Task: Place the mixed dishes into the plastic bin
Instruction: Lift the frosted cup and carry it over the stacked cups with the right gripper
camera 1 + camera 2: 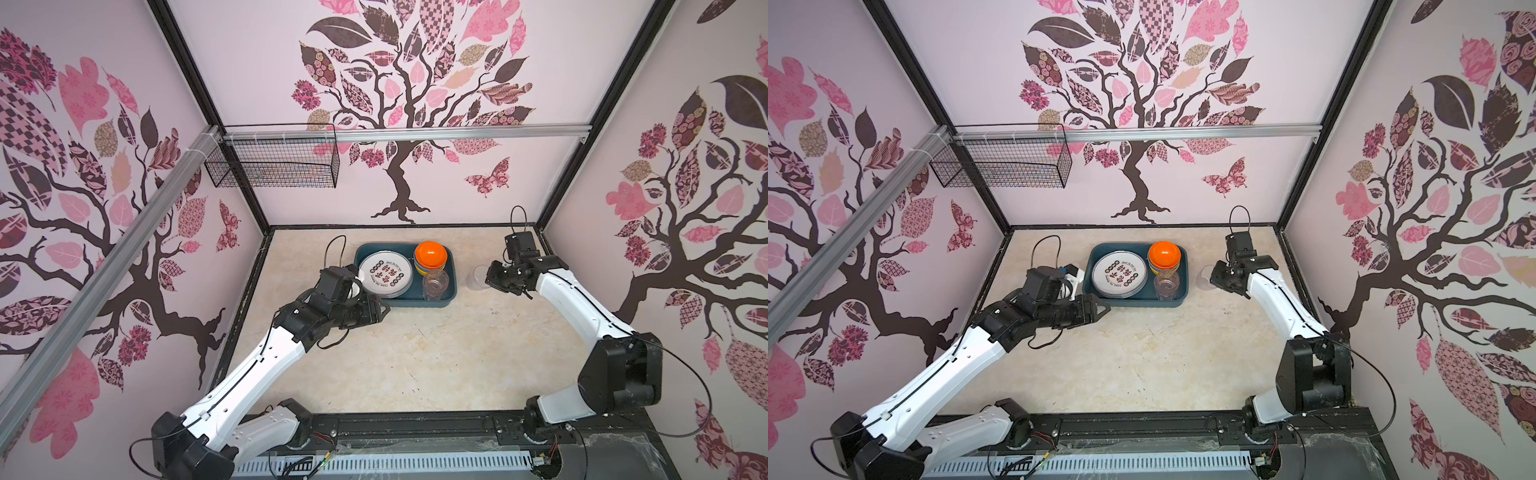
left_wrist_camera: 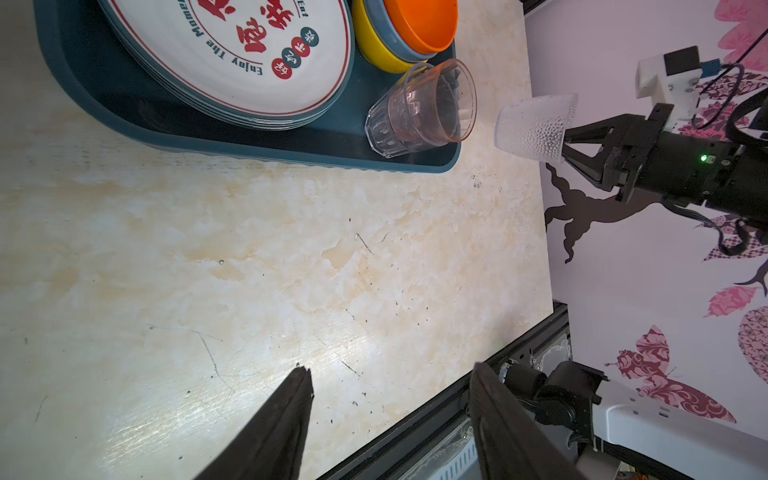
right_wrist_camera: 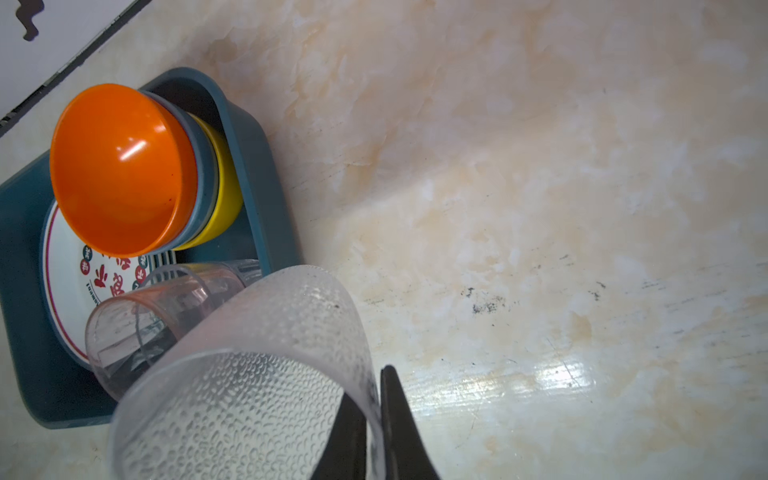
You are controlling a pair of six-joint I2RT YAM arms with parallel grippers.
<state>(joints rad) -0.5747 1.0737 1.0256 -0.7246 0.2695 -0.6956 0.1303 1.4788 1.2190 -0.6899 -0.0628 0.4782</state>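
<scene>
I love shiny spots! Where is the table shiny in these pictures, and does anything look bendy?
Right wrist view: a white glare patch on the table, plus a small shine on the orange bowl. Left wrist view: a glare streak on the table near the left gripper, whose fingers look dark. Both top views: even light, and the wide lens makes the walls lean outward.

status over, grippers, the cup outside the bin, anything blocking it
Right gripper shut on rim of frosted cup, just outside plastic bin. Left gripper open, empty. Plates, bowls, pinkish cup already in. Nothing between cup and bin.
</scene>
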